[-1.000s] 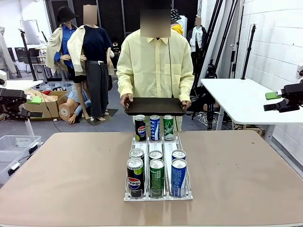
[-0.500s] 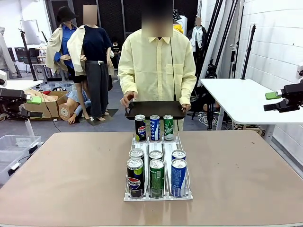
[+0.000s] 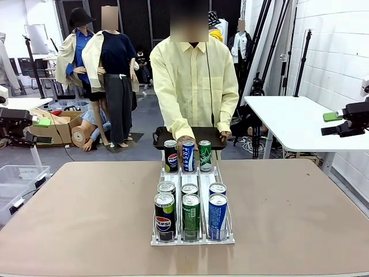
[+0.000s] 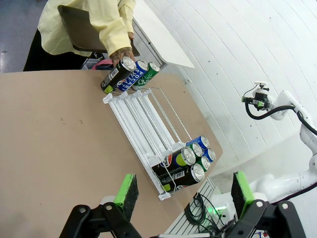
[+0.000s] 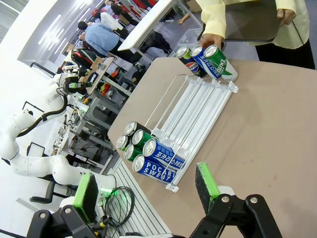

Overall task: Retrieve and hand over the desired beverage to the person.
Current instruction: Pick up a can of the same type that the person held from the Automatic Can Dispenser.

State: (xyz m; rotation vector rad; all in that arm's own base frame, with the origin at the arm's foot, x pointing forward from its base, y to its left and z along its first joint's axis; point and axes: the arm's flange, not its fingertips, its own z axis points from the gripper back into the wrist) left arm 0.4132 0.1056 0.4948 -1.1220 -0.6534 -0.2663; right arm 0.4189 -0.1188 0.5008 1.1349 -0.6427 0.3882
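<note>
blue can (image 3: 188,157): upright, long axis vertical | person's hand (image 3: 184,141): at its top

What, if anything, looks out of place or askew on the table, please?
Nothing stands out. All nine cans stand upright in the three lanes of the rack, three at the far end and six nearer, with no spill visible. The person's hand is at the far middle can; the other hand holds a dark tray.
</note>
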